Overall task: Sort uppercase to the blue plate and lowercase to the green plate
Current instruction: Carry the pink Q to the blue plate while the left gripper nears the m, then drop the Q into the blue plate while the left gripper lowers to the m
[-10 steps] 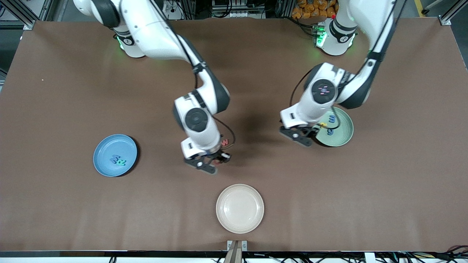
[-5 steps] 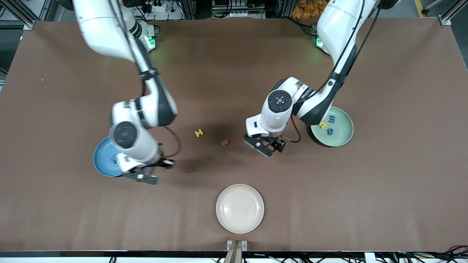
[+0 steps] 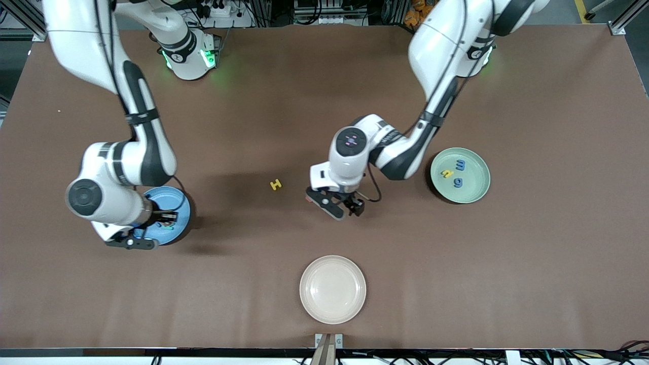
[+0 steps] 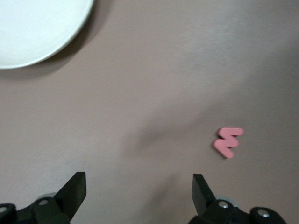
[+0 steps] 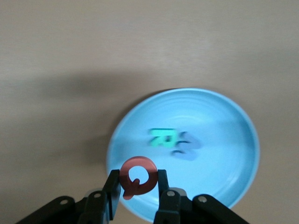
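Right gripper (image 5: 137, 186) over the blue plate (image 3: 177, 203), fingers clamped on the red Q (image 5: 137, 179), presumably held there for release beside the green R (image 5: 162, 138) and blue M (image 5: 186, 147) already lying in it. Left gripper (image 4: 138, 186) over bare table near the red w (image 4: 227, 142), fingers spread wide with nothing between, seemingly lining up a pick bound for the green plate (image 3: 481, 190) with its yellow and two blue small letters. Yellow H (image 3: 276, 184) flat on the table between the plates, cream plate (image 3: 332, 289) nearer the front camera, nothing blocking either route.
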Action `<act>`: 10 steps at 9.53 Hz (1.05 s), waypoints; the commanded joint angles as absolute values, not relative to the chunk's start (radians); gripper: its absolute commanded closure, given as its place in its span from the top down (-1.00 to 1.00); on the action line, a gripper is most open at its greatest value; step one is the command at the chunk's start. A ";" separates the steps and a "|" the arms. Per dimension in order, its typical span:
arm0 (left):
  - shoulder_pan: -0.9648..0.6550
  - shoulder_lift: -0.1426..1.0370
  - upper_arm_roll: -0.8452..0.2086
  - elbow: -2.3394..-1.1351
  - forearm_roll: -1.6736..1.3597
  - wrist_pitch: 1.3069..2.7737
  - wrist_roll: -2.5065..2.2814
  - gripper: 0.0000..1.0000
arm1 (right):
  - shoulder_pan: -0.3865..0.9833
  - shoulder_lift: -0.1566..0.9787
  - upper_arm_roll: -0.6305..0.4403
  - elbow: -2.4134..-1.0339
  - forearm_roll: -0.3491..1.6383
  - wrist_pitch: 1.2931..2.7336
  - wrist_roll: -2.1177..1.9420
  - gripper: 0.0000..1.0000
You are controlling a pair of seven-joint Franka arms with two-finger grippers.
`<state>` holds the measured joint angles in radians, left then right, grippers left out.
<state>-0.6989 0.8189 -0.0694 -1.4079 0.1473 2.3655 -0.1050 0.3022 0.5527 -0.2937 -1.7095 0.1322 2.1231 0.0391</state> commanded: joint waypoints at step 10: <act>-0.821 0.962 -0.026 -1.316 0.091 2.480 -0.209 1.00 | 0.213 0.508 -0.272 -1.798 0.117 2.100 -0.037 1.00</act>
